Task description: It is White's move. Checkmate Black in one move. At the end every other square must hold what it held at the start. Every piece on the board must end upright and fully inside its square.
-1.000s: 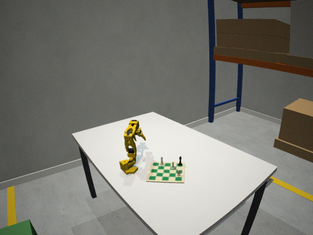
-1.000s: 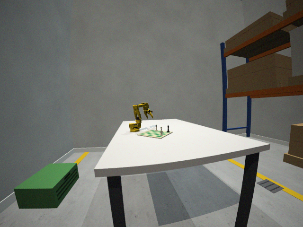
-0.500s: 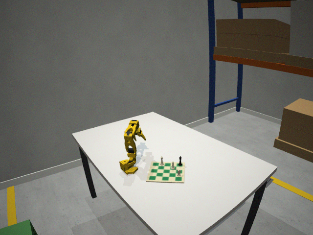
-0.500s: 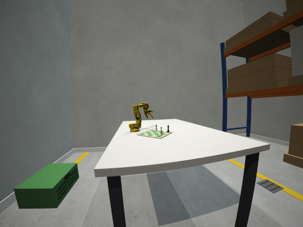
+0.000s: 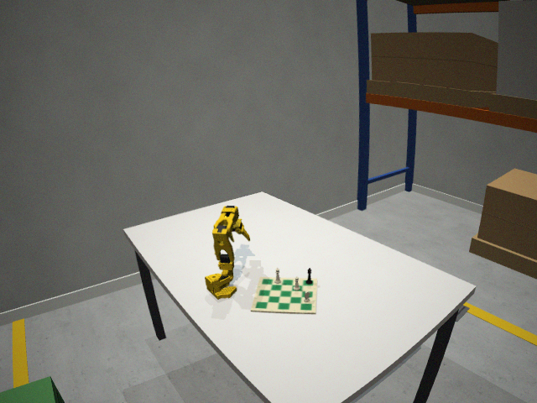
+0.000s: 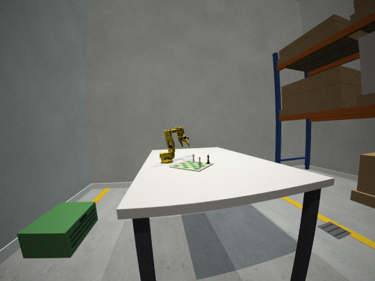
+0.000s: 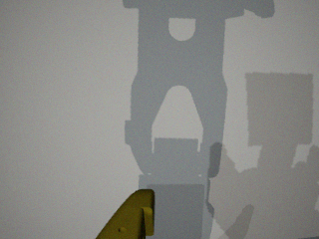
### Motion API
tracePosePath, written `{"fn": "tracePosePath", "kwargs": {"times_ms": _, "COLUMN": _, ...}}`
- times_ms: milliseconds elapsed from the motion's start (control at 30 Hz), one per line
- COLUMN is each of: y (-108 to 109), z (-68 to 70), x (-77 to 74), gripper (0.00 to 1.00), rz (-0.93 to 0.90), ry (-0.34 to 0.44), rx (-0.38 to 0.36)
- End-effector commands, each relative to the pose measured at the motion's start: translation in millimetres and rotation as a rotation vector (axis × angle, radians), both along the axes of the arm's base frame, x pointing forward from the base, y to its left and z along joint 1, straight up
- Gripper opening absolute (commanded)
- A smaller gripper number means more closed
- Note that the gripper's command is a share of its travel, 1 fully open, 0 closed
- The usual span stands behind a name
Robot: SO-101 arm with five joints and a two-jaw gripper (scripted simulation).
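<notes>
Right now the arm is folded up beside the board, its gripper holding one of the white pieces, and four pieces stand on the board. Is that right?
Not quite: the gripper holds nothing. In the top view it hangs open above the bare table, off the board. The rest stands: the arm is folded up beside the board, and three white pieces and the black piece stand on it.
</notes>
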State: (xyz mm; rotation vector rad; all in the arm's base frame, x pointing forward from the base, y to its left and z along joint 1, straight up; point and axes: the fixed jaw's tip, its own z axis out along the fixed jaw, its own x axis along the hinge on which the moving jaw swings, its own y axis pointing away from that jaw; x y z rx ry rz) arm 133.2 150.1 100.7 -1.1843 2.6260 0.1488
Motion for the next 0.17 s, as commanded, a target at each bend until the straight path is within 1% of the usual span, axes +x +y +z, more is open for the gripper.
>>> {"fn": "tracePosePath", "kwargs": {"times_ms": 0, "y": 1.3, "z": 3.1, "x": -1.9, "gripper": 0.4, "rz": 0.008, "ry": -0.004, "rx": 0.007}}
{"fn": "tracePosePath", "kwargs": {"times_ms": 133, "y": 1.3, "z": 3.1, "x": -1.9, "gripper": 0.4, "rz": 0.008, "ry": -0.004, "rx": 0.007}}
